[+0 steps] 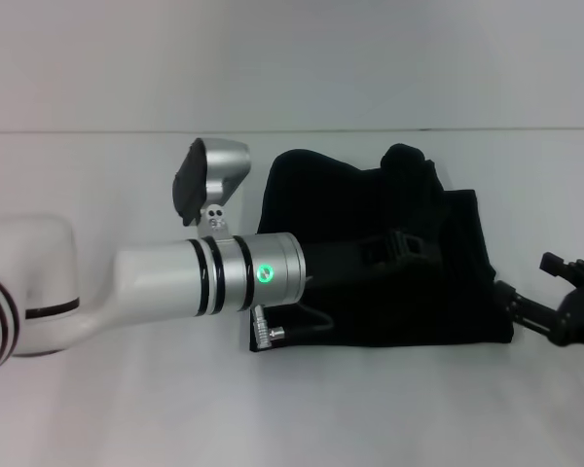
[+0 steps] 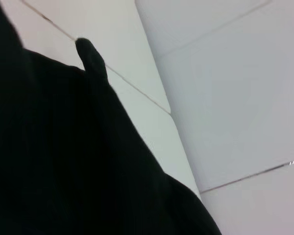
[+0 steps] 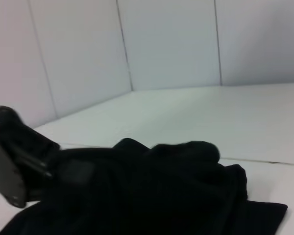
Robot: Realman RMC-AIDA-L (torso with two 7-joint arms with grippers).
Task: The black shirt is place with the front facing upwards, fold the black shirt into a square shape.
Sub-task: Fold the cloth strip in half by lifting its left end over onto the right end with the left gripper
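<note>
Item: large plain black cloth shirt point(image 1: 370, 243), lying on the white table point(image 1: 127, 409) right of centre in the head view. It is bunched into a rough block, slightly wider than deep, long axis running left to right; a raised lump of cloth stands at its far edge. No lettering shows.

Left gripper point(image 1: 401, 249): black, reaching across over the middle of the shirt from the white-and-silver left arm point(image 1: 204, 277). Whether its fingers clasp cloth cannot be told against the black fabric.

Right gripper point(image 1: 565, 292): near the shirt's right edge, apart from the cloth, fingers spread and holding nothing.
</note>
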